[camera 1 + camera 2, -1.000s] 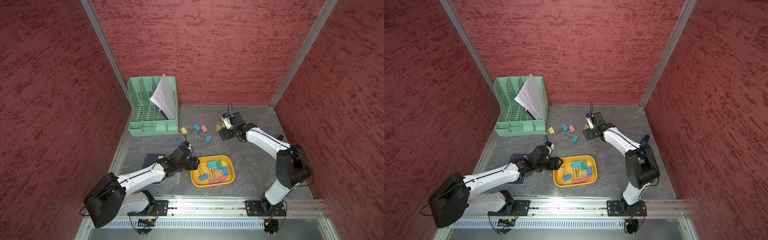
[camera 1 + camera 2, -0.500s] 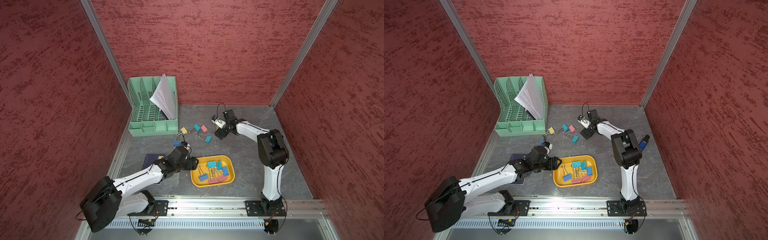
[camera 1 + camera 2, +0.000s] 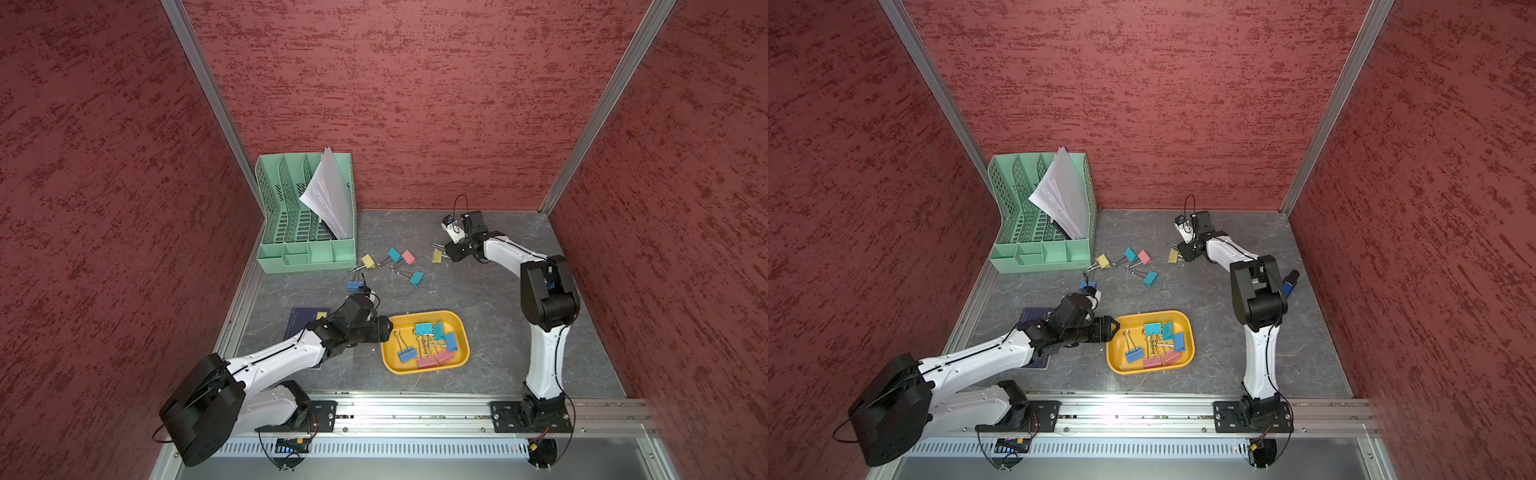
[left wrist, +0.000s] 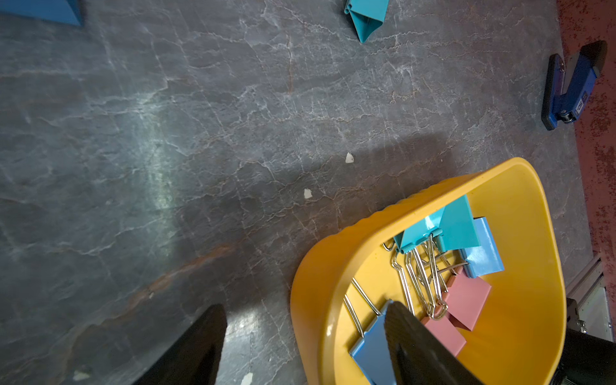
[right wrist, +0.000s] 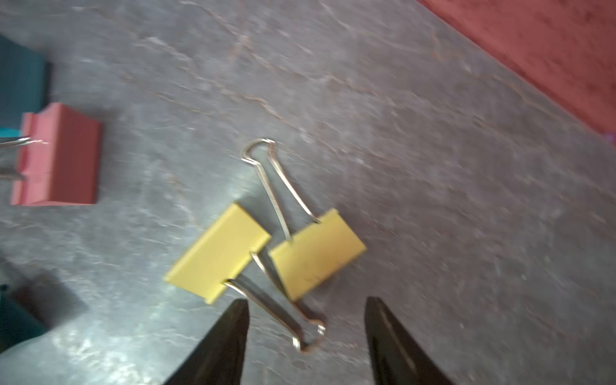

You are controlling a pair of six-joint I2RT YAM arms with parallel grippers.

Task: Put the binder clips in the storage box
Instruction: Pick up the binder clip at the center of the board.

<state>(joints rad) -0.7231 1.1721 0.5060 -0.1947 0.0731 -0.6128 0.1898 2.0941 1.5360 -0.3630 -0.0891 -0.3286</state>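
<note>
Red textured walls [image 3: 415, 104] enclose a grey, stone-patterned desk [image 3: 490, 299]. At its far left corner stands a mint-green organizer [image 3: 291, 253] with white papers [image 3: 330, 195] leaning in its rightmost slot. The yellow box [image 3: 455, 322] sits near the front edge, between the two arm bases. Six clips [image 3: 424, 329] lie inside it: two teal, two blue and two pink, their wire handles tangled in the middle.

The left gripper [image 3: 388, 326] is at the box's left rim, jaws apart and holding nothing. In the left wrist view [image 4: 305, 305], one finger is over the box's inside above a blue clip [image 4: 370, 350], the other over bare desk outside the wall. The left arm lies across a dark notebook [image 3: 301, 318].

Five loose clips [image 3: 417, 278] lie on the desk between the organizer and the right gripper [image 3: 446, 251]: yellow, teal with pink just beside it, teal again, and blue near the left wrist.

The right gripper is low over the desk at a pair of yellow clips [image 5: 216, 253] lying side by side. Its jaws stand apart [image 5: 305, 300]. One clip's wire handle [image 5: 300, 330] lies in the gap, touching neither finger as far as the blurred view shows. A blue stapler [image 3: 1289, 282] lies near the right wall, behind the right arm.
</note>
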